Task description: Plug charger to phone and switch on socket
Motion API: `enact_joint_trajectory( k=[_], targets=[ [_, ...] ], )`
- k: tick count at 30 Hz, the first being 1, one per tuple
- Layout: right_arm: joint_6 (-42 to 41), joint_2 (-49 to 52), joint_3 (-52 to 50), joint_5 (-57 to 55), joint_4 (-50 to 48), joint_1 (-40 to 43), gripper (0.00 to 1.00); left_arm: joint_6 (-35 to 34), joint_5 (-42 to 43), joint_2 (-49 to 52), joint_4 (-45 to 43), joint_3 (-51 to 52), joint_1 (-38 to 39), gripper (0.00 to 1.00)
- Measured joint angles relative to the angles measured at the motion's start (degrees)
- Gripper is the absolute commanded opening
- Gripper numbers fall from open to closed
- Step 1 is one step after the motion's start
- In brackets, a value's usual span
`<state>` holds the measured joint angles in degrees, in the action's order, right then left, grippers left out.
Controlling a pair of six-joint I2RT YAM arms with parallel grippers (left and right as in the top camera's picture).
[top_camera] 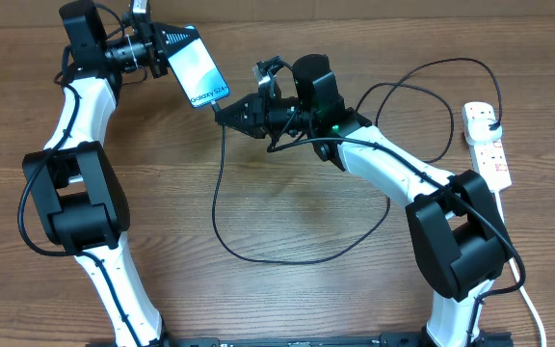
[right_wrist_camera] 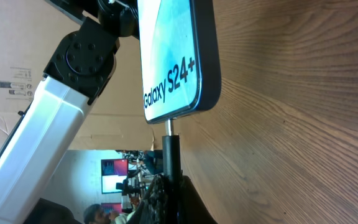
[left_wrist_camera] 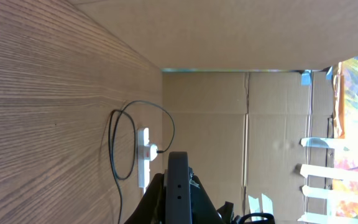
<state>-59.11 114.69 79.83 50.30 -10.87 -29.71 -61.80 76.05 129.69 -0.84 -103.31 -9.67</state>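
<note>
The phone [top_camera: 198, 69], its cyan screen reading "Galaxy S24+", is held off the table at the back left, my left gripper [top_camera: 167, 48] shut on its upper end. In the left wrist view only its dark edge [left_wrist_camera: 179, 168] shows between the fingers [left_wrist_camera: 157, 198]. My right gripper [top_camera: 229, 111] is shut on the charger's black connector [right_wrist_camera: 170, 152]. The connector's metal tip [right_wrist_camera: 169, 126] meets the phone's [right_wrist_camera: 173, 56] bottom edge. The charger cable [top_camera: 222, 207] loops across the table to the white socket strip [top_camera: 487, 145] at the right, where its white plug [top_camera: 494, 126] sits.
The socket's thick white cord [top_camera: 531, 304] runs down the right edge of the table. Both white arms reach over the back half of the wooden table. Cardboard walls [left_wrist_camera: 241, 112] stand behind it. The socket strip [left_wrist_camera: 143, 165] also shows far off in the left wrist view.
</note>
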Motion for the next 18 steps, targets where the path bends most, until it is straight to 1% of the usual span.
enact_joint_trajectory(
  k=[18],
  targets=[
    [2.0, 0.0, 0.0, 1.8, 0.2, -0.3, 0.04, 1.2, 2.8, 0.0, -0.1, 0.0, 0.3, 0.04]
  ],
)
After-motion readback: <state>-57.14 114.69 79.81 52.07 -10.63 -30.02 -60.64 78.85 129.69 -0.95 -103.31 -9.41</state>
